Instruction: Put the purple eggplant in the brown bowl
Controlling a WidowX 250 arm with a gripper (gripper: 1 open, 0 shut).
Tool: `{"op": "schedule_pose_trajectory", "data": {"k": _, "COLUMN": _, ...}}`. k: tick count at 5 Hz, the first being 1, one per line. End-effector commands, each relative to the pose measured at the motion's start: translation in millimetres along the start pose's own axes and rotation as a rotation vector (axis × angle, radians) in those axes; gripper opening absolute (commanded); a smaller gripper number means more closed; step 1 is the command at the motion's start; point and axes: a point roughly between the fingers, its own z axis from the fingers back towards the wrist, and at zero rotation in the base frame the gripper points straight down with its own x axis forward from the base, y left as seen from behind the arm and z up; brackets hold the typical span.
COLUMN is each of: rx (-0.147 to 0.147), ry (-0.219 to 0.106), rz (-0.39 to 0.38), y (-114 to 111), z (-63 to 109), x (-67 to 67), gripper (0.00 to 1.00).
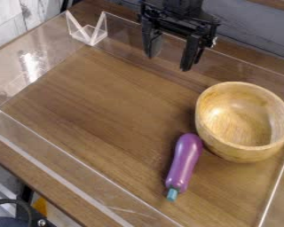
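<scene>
A purple eggplant (184, 165) is seen lower right, just beside the brown bowl (243, 123). The claw (172, 52), top centre, is spread open; the bowl could be bumped during grasping.

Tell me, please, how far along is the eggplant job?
Nothing looks done: the purple eggplant lies on the table beside the brown bowl. Nothing is in hand, with the gripper open above the table's far side. Grasping the eggplant and placing it in the bowl remain.
</scene>
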Motion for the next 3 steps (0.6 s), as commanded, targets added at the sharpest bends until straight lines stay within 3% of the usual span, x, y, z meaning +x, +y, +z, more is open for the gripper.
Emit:
{"op": "schedule_pose_trajectory", "data": {"k": 1, "rx": -0.004, "ry": 0.018, "rz": -0.035, "y": -11, "z": -9.9, "x": -0.7, "gripper": 1.0}}
{"op": "schedule_pose_trajectory", "data": {"k": 2, "rx": -0.044, "ry": 0.05, "rz": -0.07, "y": -23, "z": -21.6, "x": -18.2, "gripper": 1.0}}
{"op": "schedule_pose_trajectory", "data": {"k": 3, "rx": -0.064, "ry": 0.055, "rz": -0.112, "y": -37, "z": -33.8, "x": -32.7, "gripper": 1.0}}
